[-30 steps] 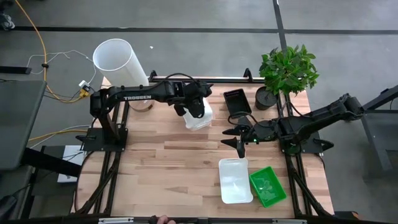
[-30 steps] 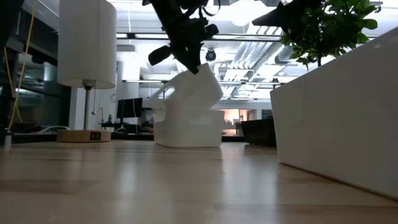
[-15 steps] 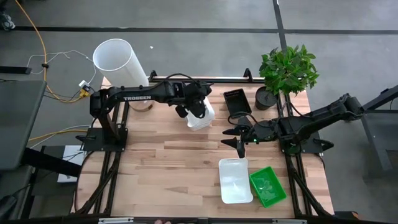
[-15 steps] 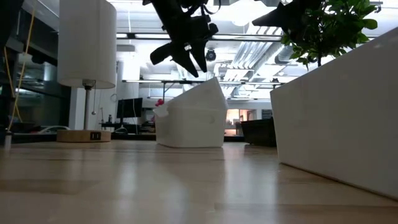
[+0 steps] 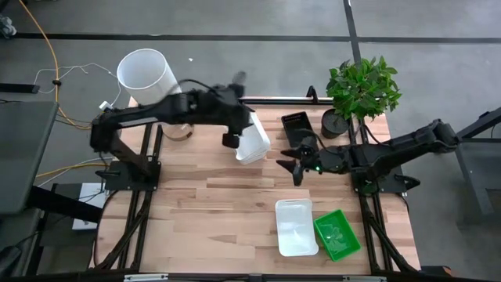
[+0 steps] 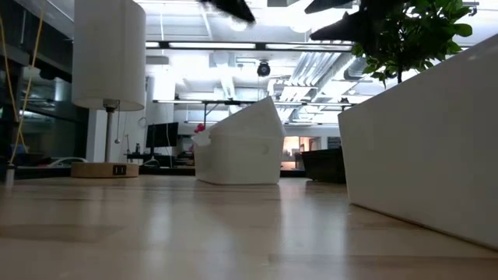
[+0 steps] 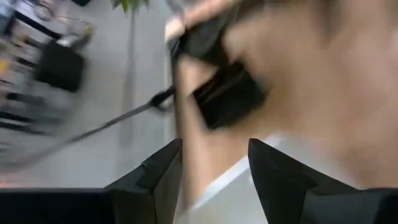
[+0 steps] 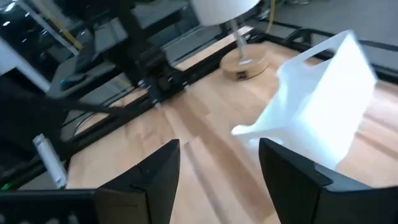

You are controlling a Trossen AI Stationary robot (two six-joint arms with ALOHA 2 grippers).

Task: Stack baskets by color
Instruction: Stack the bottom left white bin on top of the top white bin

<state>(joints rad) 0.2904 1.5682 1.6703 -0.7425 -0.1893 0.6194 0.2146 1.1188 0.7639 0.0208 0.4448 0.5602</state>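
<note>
A white basket [image 5: 253, 143] lies tilted on a second white basket [image 6: 233, 165] at the table's far middle, one end raised. My left gripper [image 7: 214, 167] is open, high above them and a little to their left, touching nothing. My right gripper [image 8: 217, 168] stands open to the stack's right, level with it, holding nothing. A black basket [image 5: 297, 128] sits flat at the far right. Another white basket [image 5: 296, 227] and a green basket [image 5: 337, 234] sit side by side near the front edge.
A tall white cylinder [image 5: 145, 74] on a wooden base stands at the far left corner. A potted plant [image 5: 362, 88] stands at the far right corner beside the black basket. Bare wood lies across the table's middle and left.
My left gripper has opened and let go of the upper white basket, then risen well above it while rolling its wrist. The basket has dropped from a steep tilt in the fingers and now leans on the lower white basket.
</note>
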